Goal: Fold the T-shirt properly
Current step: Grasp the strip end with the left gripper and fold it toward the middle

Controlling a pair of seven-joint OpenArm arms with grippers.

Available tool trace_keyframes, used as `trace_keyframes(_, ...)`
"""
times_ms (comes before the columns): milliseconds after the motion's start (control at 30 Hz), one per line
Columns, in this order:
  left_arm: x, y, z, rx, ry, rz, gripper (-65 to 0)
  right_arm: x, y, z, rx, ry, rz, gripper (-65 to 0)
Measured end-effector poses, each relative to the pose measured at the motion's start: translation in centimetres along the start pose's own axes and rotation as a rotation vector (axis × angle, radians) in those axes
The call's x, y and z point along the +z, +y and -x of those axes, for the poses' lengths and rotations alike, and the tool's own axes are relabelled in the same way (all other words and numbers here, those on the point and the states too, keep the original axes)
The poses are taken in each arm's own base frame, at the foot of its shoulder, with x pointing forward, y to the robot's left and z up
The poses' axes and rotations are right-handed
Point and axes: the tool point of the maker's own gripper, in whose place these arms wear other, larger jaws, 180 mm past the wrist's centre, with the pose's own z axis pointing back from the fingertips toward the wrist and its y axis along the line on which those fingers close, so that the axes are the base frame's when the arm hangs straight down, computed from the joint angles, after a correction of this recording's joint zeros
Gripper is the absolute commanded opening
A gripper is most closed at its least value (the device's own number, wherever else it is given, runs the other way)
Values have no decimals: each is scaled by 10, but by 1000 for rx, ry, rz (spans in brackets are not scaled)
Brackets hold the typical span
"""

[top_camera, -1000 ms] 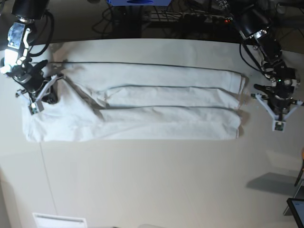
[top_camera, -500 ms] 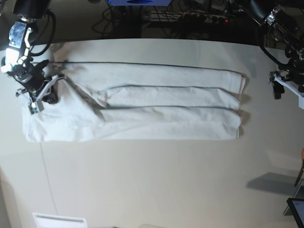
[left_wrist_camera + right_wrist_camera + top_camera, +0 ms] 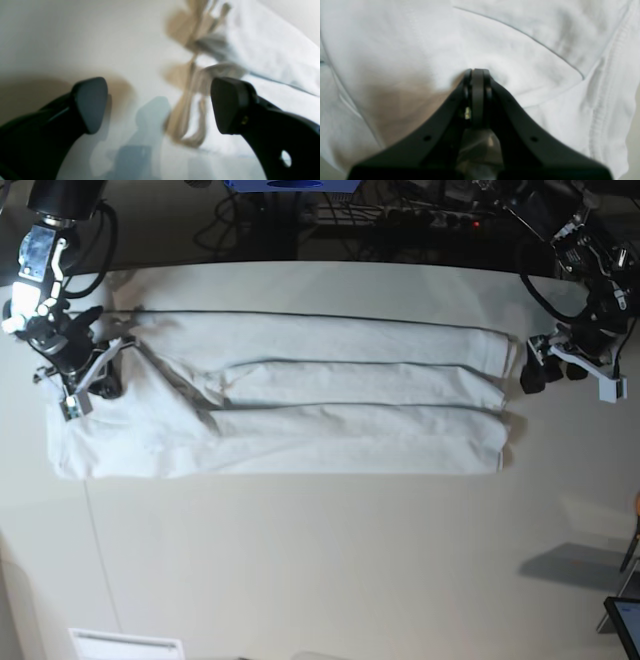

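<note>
Off-white and smooth, the surface (image 3: pixel 300 560) carries the T-shirt (image 3: pixel 300 395), which lies spread as a long folded band across its far half. Two lengthwise folds show along the shirt's middle, and one end sits flatter and wider under the right claw.

That right claw (image 3: pixel 80 375) is on the base view's left, raised above the table near the shirt's end. In the right wrist view the claw (image 3: pixel 475 75) has its fingers closed tight together, pinching a small pucker of the white cloth (image 3: pixel 420 50); a stitched hem runs down the picture's right side.

On the base view's right, the left claw (image 3: pixel 545 370) sits just beside the shirt's other end. Its wrist view shows the claw (image 3: pixel 160 105) spread wide with nothing between its fingers (image 3: pixel 91 103), the blurred shirt edge (image 3: pixel 262 50) ahead of it.
</note>
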Motion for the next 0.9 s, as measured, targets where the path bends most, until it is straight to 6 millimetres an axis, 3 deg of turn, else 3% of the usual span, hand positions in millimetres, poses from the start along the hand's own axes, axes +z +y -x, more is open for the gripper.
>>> trace_keyframes(233, -22, -50, -23, -15, -56, 182, -2, 0, 0, 0, 0, -1, 0, -643)
trace_keyframes(467, -51, -52, 4, 120, -36, 229, -10, 0, 0, 0, 0, 0, 0, -643)
trace_keyframes(733, -78, -77, 5, 171, -88, 327, -173, 0, 0, 0, 0, -2, -1, -643)
trace_keyframes(900, -90, -88, 9, 198, -66, 363, -333, 0, 0, 0, 0, -2, -1, -643)
